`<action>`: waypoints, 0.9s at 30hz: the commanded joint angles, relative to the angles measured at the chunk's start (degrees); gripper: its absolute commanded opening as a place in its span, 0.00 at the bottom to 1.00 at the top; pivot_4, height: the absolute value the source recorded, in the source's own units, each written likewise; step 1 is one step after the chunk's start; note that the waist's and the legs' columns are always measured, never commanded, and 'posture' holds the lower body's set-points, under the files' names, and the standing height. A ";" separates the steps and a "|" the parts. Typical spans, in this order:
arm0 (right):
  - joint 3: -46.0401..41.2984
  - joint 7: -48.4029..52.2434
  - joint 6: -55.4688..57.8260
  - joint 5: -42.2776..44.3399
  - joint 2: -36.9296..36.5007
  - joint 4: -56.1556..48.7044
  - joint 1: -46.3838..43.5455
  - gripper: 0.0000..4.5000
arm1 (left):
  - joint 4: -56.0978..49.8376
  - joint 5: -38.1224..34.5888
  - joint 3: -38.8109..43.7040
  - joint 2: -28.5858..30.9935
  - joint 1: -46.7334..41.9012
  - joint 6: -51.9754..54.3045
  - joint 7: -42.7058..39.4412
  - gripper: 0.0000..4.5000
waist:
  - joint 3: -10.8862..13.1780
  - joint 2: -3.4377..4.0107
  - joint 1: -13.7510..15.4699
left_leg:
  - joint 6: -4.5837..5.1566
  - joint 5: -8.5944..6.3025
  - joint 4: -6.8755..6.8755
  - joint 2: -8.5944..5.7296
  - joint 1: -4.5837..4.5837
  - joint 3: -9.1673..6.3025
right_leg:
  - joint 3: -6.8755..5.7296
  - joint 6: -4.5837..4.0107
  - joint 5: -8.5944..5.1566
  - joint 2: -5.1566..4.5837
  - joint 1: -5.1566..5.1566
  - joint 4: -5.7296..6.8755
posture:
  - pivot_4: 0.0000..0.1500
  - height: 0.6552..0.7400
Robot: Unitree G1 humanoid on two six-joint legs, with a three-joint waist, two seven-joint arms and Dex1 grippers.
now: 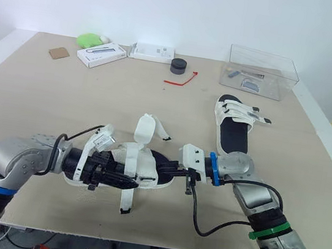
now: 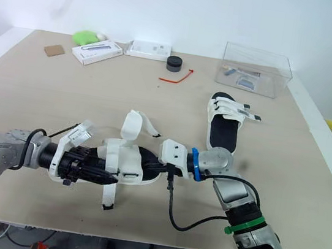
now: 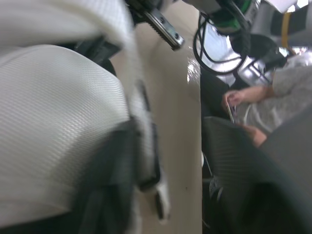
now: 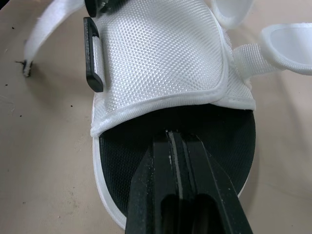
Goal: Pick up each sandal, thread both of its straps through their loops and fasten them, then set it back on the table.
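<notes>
the left gripper [image 1: 128, 183] lay along the near sandal [image 1: 147, 170], close to the front edge of the table [image 1: 43, 119]; whether it gripped anything could not be told. both straps hung loose: one strap [image 1: 145, 128] arched upward, the other strap [image 1: 126, 198] trailed toward the table edge. the right gripper [image 1: 170, 173] had its fingers pressed together, tips at the black footbed [image 4: 229, 141]. well to the right lay the second sandal [image 1: 234, 125]. threading looked to be the step in hand; next, a free strap end would need pinching and guiding through its black loop [image 4: 92, 54].
</notes>
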 commanded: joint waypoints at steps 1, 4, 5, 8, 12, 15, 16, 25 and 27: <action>0.68 0.33 0.36 -1.38 -0.51 0.97 -0.14 0.00 | -2.61 -0.36 1.69 4.71 -1.64 0.02 -2.58 0.91 | 0.00 0.00 0.00 | 0.00 0.01 0.00 0.00 0.00 0.00 | 0.00 -0.03 -0.01 0.00 0.00 0.00 | 1.00 1.00; 0.66 0.57 0.22 -1.37 -0.62 1.08 -0.03 0.00 | -3.41 -2.81 4.27 9.00 -2.43 1.22 -4.96 0.99 | 0.00 0.00 0.00 | -0.01 0.02 0.00 0.00 0.02 0.02 | -0.01 -0.07 -0.04 0.01 0.00 0.00 | 1.00 1.00; 0.67 0.65 0.15 -1.38 -0.64 1.15 0.00 0.00 | -3.64 -3.45 5.19 10.36 -2.54 1.44 -5.78 0.99 | 0.01 0.00 0.00 | -0.01 0.02 0.00 0.00 0.02 0.03 | -0.01 -0.07 -0.04 0.02 -0.01 0.00 | 1.00 1.00; 0.91 0.84 -0.11 -1.47 -0.45 1.39 -0.03 0.00 | -3.56 -7.51 8.93 13.49 -2.80 4.23 -6.79 0.99 | 0.02 -0.03 -0.01 | -0.01 0.02 -0.01 0.01 0.01 0.04 | -0.01 -0.04 -0.05 0.02 -0.02 0.00 | 1.00 1.00; 1.11 0.96 -0.39 -1.56 0.13 1.81 -0.31 0.00 | -6.95 -16.20 13.50 16.46 2.55 10.48 -7.24 0.99 | 0.03 -0.04 -0.05 | -0.01 0.00 -0.02 0.02 -0.01 0.05 | -0.03 0.00 -0.07 0.02 -0.04 0.00 | 1.00 1.00; 1.21 0.99 -0.46 -1.62 0.52 2.17 -0.62 0.00 | -13.04 -17.40 14.89 17.05 11.81 10.41 -5.95 0.99 | 0.03 -0.03 -0.43 | -0.03 -0.02 -0.15 0.03 0.05 0.15 | 0.04 0.04 -0.10 -0.02 -0.08 0.00 | 1.00 1.00; 1.27 1.05 -0.52 -1.64 0.63 2.23 -0.67 0.00 | -14.63 -17.35 15.42 16.10 14.55 9.66 -4.58 0.99 | 0.02 -0.04 -0.47 | -0.03 -0.01 -0.16 0.03 0.04 0.10 | 0.02 0.04 -0.13 -0.01 -0.08 0.01 | 1.00 1.00; 1.14 1.77 -0.84 -1.50 0.24 2.54 -0.85 0.00 | -17.23 -7.16 13.32 4.09 21.86 -1.32 12.14 0.99 | 0.01 -0.02 0.01 | -0.32 0.21 -0.27 0.09 0.20 -0.11 | -0.03 -0.46 -0.15 0.05 0.03 0.04 | 1.00 1.00; 1.11 1.80 -0.78 -1.50 0.20 2.47 -0.87 0.00 | -18.15 -5.68 12.83 2.62 23.64 -3.05 13.85 0.99 | 0.00 -0.04 -0.02 | -0.32 0.21 -0.29 0.10 0.19 -0.10 | -0.01 -0.46 -0.15 0.06 0.03 0.02 | 1.00 1.00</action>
